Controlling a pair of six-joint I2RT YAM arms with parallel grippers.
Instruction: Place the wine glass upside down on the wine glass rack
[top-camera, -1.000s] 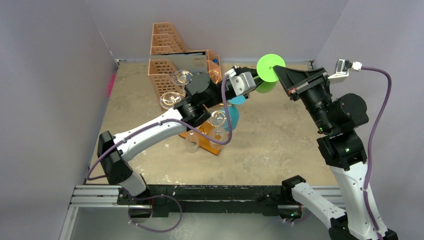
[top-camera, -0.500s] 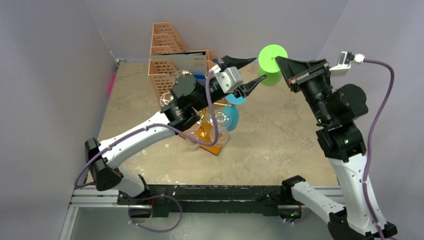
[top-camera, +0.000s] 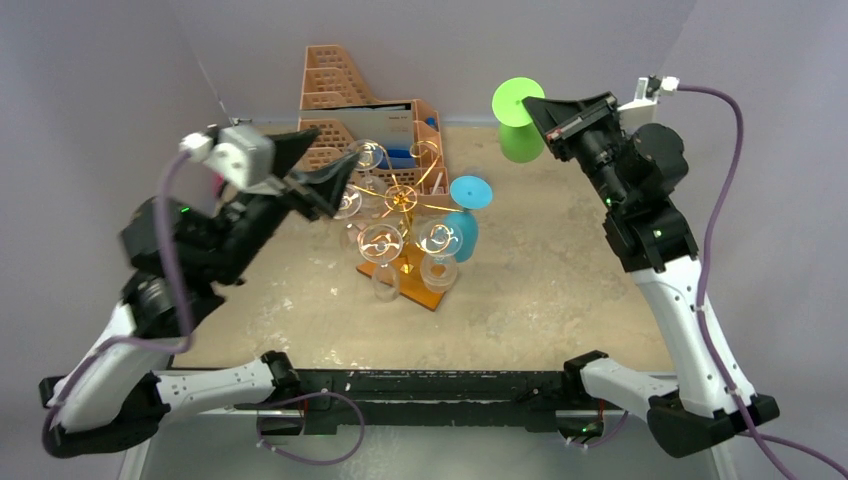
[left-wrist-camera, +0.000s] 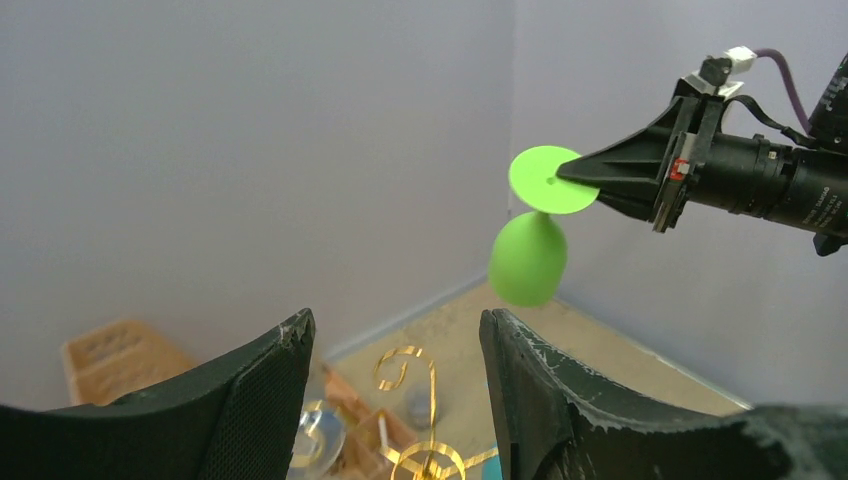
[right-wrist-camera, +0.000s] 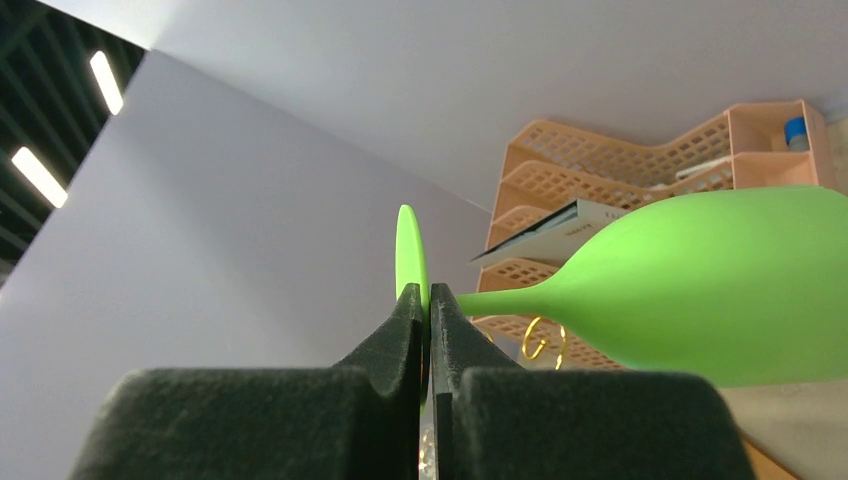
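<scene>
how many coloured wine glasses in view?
2: green glass, pinched by its foot in the right claw; blue glass, hanging at the right side of the rack.

Tan table (top-camera: 560, 285) bears wine glass rack (top-camera: 402, 200); organizer (top-camera: 335, 88).

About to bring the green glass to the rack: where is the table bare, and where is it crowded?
Bare table lies right of the rack, past the blue glass, and in front of its base. Crowded: the organizer behind, the open left claw at the rack's left.
</scene>
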